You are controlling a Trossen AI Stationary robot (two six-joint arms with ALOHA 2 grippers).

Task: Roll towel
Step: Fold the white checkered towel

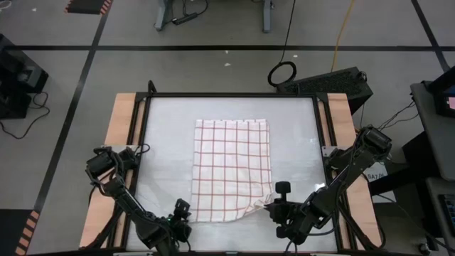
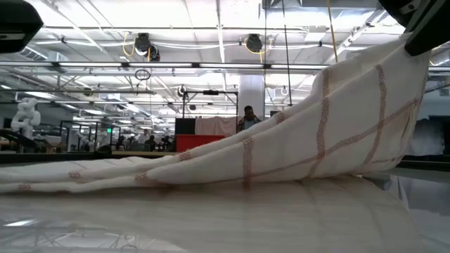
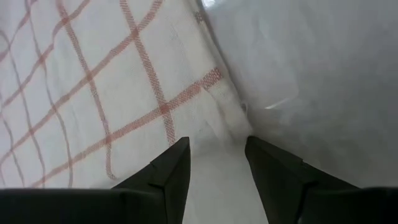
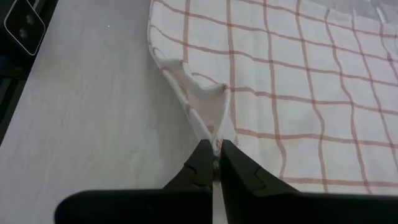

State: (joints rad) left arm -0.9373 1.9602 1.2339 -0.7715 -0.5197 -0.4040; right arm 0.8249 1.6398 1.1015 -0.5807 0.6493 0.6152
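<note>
The white towel (image 1: 233, 167) with thin red-brown grid lines lies spread in the middle of the table, and also shows in the low view (image 2: 232, 176). My right gripper (image 4: 216, 154) is at the towel's near right corner (image 1: 269, 205) and is shut on it. That corner stands raised off the table (image 2: 365, 105). My left gripper (image 3: 217, 152) is open over the towel's near left corner (image 1: 190, 213), above the cloth (image 3: 93, 81). That corner lies flat on the table. My right gripper pinches the towel's near right corner (image 4: 215, 135) between its two fingers, at the hem. The fingers come from the table's near right side, slanting down. The held corner is lifted clear and drawn up into a narrow ridge; the rest of the towel lies on the table.
The tabletop (image 1: 163, 142) is a pale sheet inside a dark frame (image 1: 146, 128) with wooden side strips (image 1: 122, 128). Bare table lies left, right and beyond the towel. A black box and a cable coil (image 1: 282, 72) sit past the far edge.
</note>
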